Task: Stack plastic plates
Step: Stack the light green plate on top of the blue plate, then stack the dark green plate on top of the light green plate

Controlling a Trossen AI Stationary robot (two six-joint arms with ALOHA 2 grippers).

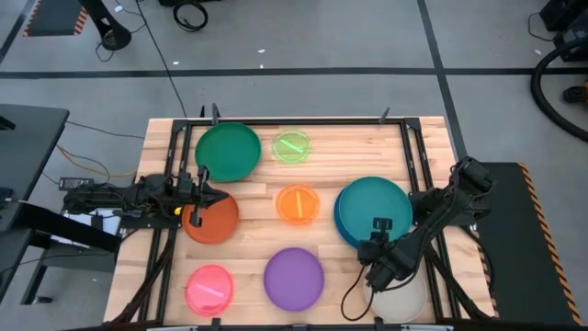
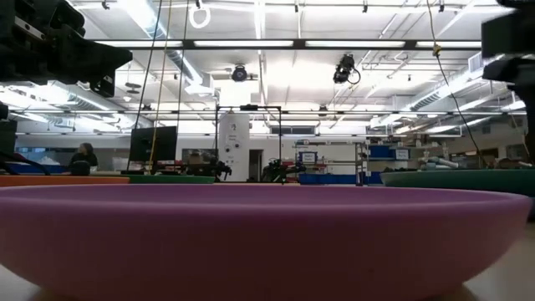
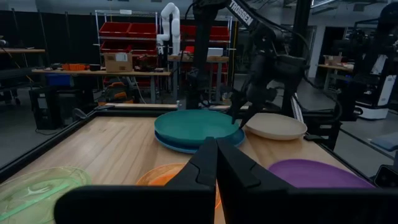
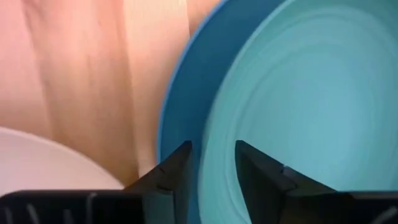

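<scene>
Right gripper [image 4: 211,163] low over the near rim of the teal plate [image 1: 375,208], at about three o'clock on the table [image 1: 358,152], jaws a little apart astride the teal and blue plate [image 4: 180,93] rims, not clamped. Risk here: pinching both rims together and lifting two plates, or pushing the pair sideways. Beige plate [image 1: 404,302] just beside, at five o'clock; could be knocked. Left gripper [image 1: 201,195] over the red-orange plate [image 1: 213,221] at nine o'clock, jaws together, probably holding nothing. Other plates well apart: dark green [image 1: 228,152], lime [image 1: 292,147], orange [image 1: 298,203], purple [image 1: 294,278], pink [image 1: 209,288]. Readable writing: only "TROSSEN" on the far arm [image 3: 239,11].
</scene>
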